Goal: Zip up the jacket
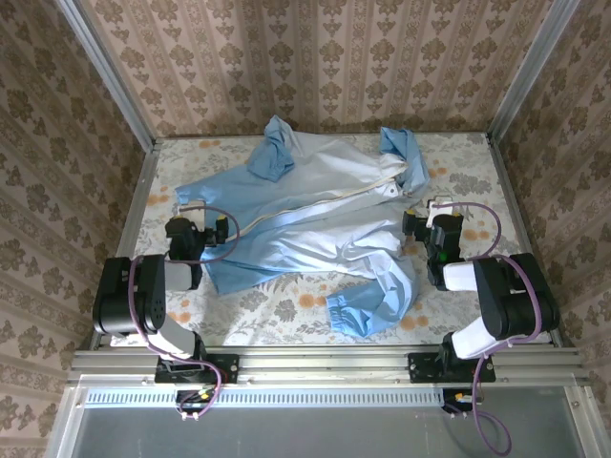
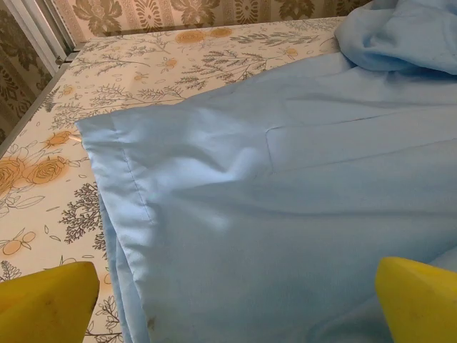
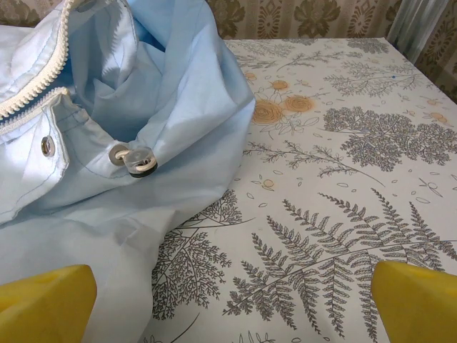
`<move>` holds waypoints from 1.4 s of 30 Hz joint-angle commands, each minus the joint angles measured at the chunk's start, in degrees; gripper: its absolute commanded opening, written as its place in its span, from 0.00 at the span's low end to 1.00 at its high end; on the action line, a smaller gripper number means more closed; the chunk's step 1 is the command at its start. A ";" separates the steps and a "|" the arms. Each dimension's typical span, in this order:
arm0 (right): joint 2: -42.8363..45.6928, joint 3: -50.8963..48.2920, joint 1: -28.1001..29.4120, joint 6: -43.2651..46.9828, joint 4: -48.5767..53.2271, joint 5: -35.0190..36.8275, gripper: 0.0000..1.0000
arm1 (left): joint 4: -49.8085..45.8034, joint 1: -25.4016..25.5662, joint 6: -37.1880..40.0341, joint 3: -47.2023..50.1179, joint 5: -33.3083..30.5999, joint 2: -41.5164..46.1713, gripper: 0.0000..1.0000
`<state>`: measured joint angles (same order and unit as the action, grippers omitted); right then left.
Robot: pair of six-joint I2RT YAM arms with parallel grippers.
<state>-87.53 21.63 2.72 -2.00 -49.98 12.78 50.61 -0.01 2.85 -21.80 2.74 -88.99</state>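
- Left gripper: jaws wide, empty, at the hem, left of centre.
- Jacket: spread mid-frame; zipper runs lower left to upper right, with its hem end nearer the left gripper.
- Right gripper: jaws wide, empty, beside the collar.

A thin light-blue fabric jacket is lying spread across the middle and right of the frame. Its stitched edge is running down from a corner at centre left, and a bunched fold of the same cloth is sitting at the upper right. A white tabletop printed with orange flowers and grey ferns is showing along the left and top. The left gripper is hanging over the cloth, its yellow fingertips sitting wide apart in the two lower corners. A silver metal rail is crossing the upper left corner.
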 commanded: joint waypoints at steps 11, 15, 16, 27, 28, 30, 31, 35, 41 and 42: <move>-0.19 0.96 0.00 -0.98 -0.37 -0.65 1.00 | 1.59 0.84 1.45 -0.52 -1.03 0.17 1.00; -0.19 0.96 0.00 -0.99 -0.39 -0.69 1.00 | 1.33 0.80 1.43 -0.70 -0.90 0.19 1.00; -0.19 0.96 -0.04 -0.94 -0.38 -0.69 1.00 | 1.33 0.73 1.45 -0.70 -0.90 0.20 1.00; -0.19 1.00 0.00 -0.99 -0.30 -0.65 1.00 | 1.25 0.69 1.41 -0.75 -0.72 0.15 1.00; -0.26 0.99 0.00 -0.99 -0.30 -0.68 1.00 | 1.25 0.71 1.41 -0.72 -0.72 0.14 1.00; -0.19 1.03 0.00 -0.99 -0.30 -0.66 1.00 | 1.25 0.71 1.45 -0.79 -0.72 0.22 1.00; -0.19 0.97 0.00 -0.98 -0.30 -0.65 1.00 | 1.25 0.74 1.45 -0.79 -0.72 0.17 1.00; -0.19 0.96 0.00 -0.99 -0.36 -0.65 1.00 | 1.25 0.69 1.45 -0.75 -0.72 0.22 1.00; -0.22 1.05 0.00 -0.99 -0.21 -0.71 1.00 | 0.89 0.17 1.20 -0.95 -0.09 0.13 1.00; -0.20 1.05 0.00 -0.99 -0.21 -0.73 1.00 | 0.72 -0.05 0.77 -1.05 0.42 0.11 1.00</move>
<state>-87.50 21.63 2.72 -2.00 -49.98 12.78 50.63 0.30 3.29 -21.80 2.20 -88.99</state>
